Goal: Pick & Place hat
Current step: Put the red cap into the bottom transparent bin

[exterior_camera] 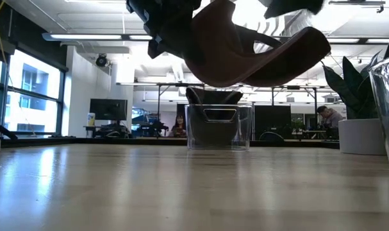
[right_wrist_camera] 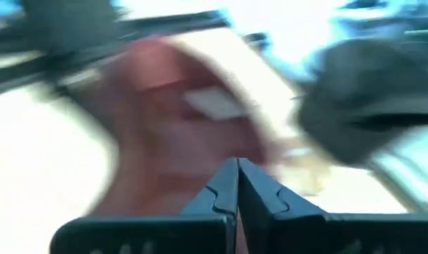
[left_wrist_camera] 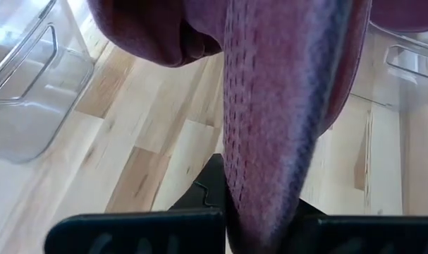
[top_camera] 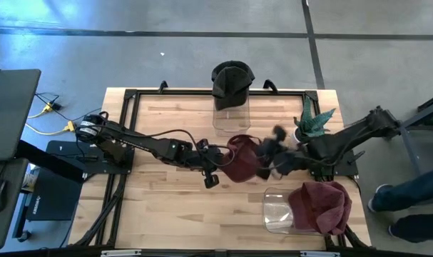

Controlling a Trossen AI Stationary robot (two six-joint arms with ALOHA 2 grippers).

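A maroon hat (top_camera: 241, 160) hangs in the air over the middle of the table; the low view shows the hat (exterior_camera: 245, 54) well clear of the wood. My left gripper (top_camera: 222, 160) reaches in from the table's left and is shut on it. My right gripper (top_camera: 271, 153) comes from the table's right, blurred, its fingers shut (right_wrist_camera: 236, 176) and empty, right beside the hat's right side (right_wrist_camera: 178, 120). My left gripper pinches a fold of the maroon hat's knitted cloth (left_wrist_camera: 270, 141) between its two fingers (left_wrist_camera: 136, 229), coming slanted down from the table's left. The hat is lifted clear of the table and sags below the hold. Whether my right gripper touches the hat, I cannot tell.
A black hat (top_camera: 232, 77) sits on a clear container (top_camera: 231, 114) at the far edge, also in the low view (exterior_camera: 218, 125). Another maroon hat (top_camera: 324, 207) lies on a clear container (top_camera: 277, 213) near the right corner. A potted plant (top_camera: 312, 125) stands behind my right arm.
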